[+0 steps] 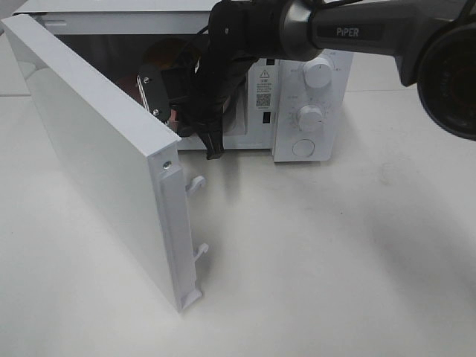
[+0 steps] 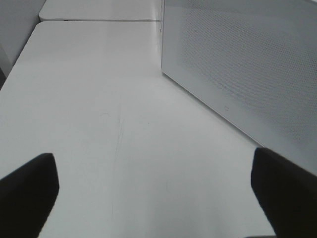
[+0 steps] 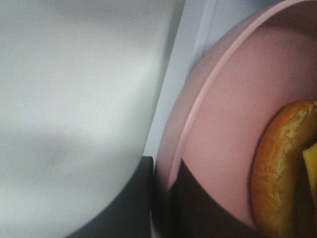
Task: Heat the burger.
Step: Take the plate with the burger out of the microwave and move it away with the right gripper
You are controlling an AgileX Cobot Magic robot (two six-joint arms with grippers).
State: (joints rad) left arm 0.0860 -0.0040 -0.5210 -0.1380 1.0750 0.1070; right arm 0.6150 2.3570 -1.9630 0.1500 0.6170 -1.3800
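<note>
The burger (image 3: pixel 280 168), with a golden-brown bun and a bit of yellow cheese, lies on a round pink plate (image 3: pixel 218 109) in the right wrist view. My right gripper (image 3: pixel 161 201) is shut on that plate's rim, one dark finger under it and one over it. In the high view, the right gripper (image 1: pixel 202 111) reaches into the open mouth of the white microwave (image 1: pixel 305 82) and hides the plate and burger. My left gripper (image 2: pixel 158 198) hangs open over bare table, its fingers (image 2: pixel 27 193) wide apart and empty.
The microwave door (image 1: pixel 97 163) swings far out to the left, with its latch hooks toward the table's front. Its perforated outer face (image 2: pixel 247 64) stands close beside the left gripper. Two knobs and a button sit on the microwave's right panel (image 1: pixel 311 115).
</note>
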